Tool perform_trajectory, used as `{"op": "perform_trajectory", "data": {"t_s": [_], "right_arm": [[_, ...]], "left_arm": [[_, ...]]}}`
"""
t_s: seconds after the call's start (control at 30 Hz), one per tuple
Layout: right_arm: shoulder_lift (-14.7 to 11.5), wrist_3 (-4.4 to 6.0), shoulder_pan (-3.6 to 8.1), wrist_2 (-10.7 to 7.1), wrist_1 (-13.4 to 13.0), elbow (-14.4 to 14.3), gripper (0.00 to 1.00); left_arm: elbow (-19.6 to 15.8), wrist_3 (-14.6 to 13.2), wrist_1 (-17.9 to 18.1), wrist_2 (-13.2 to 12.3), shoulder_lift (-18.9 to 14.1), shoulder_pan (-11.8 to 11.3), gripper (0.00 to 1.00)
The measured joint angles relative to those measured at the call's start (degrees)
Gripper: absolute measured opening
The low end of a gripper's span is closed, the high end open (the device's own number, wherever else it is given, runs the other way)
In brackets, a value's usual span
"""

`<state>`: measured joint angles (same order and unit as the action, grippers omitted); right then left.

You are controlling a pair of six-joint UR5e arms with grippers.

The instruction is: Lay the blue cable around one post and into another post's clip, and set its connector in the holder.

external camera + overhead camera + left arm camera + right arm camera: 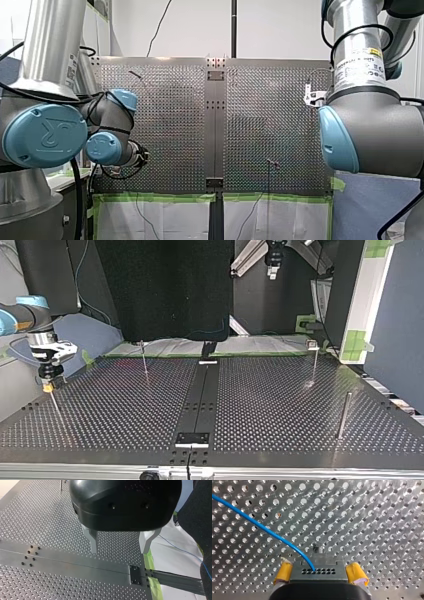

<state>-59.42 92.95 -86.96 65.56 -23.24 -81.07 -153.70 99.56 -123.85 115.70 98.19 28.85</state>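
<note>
Bench [170, 125]: perforated metal, split by a centre strip [215, 125], green tape [155, 198] along its near edge.
Left arm [107, 145]: folded at the bench's left edge.
Right arm [370, 130]: looms large at right.
Post [272, 163]: thin, on the bench's right half.

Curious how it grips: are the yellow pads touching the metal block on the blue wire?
Touching. The right wrist view shows the yellow pads of my right gripper flush against both sides of the connector, no gap, the blue cable running into it.

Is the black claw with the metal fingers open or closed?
Open. On my left gripper the metal fingers stand apart, with only table between them.
</note>
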Motion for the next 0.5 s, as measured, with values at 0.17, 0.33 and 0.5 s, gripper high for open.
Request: {"op": "perform_trajectory", "data": {"t_s": [0.17,0.33,0.5], "right_arm": [[0.00,-0.03,-0.01,1.13,0.13,-0.01,0.98],[0.00,-0.03,-0.01,1.85,0.26,-0.01,0.98],[-0.02,-0.03,-0.01,2.74,0.33,0.01,0.98]], "left_arm": [[-0.01,0.01,0.00,0.00,0.00,0.00,0.81],[-0.02,0.01,0.00,0.00,-0.01,0.00,0.81],[-0.06,0.01,0.00,0.00,-0.04,0.00,0.81]]}}
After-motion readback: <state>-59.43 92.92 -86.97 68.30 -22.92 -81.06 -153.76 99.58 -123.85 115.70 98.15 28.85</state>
